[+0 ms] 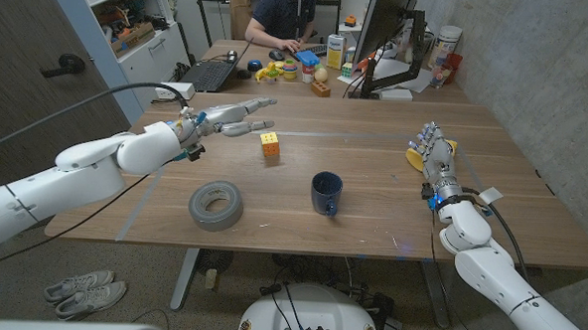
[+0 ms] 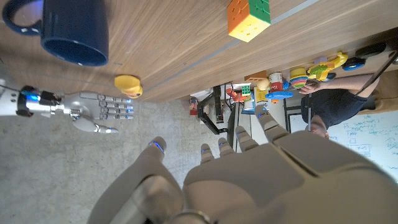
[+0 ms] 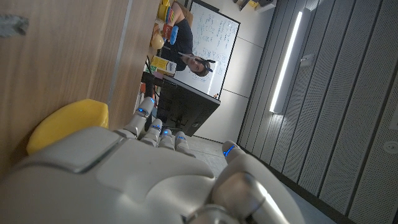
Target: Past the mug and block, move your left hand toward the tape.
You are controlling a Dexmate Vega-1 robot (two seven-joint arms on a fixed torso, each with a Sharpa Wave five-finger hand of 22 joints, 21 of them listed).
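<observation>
The tape (image 1: 216, 203) lies flat near the front edge of the table (image 1: 371, 228), toward its left side. The mug (image 1: 325, 193) stands near the middle, and the block (image 1: 270, 144) sits farther back. The left hand (image 1: 226, 118) hangs over the table behind the block, fingers stretched out, holding nothing. I think it has a short way to go to the tape. The right hand (image 1: 437, 156) is loose by the right edge, next to a yellow thing (image 1: 416, 158). The left wrist view shows the block's (image 2: 249, 17) colored squares and a person (image 2: 339, 102) at a far desk.
</observation>
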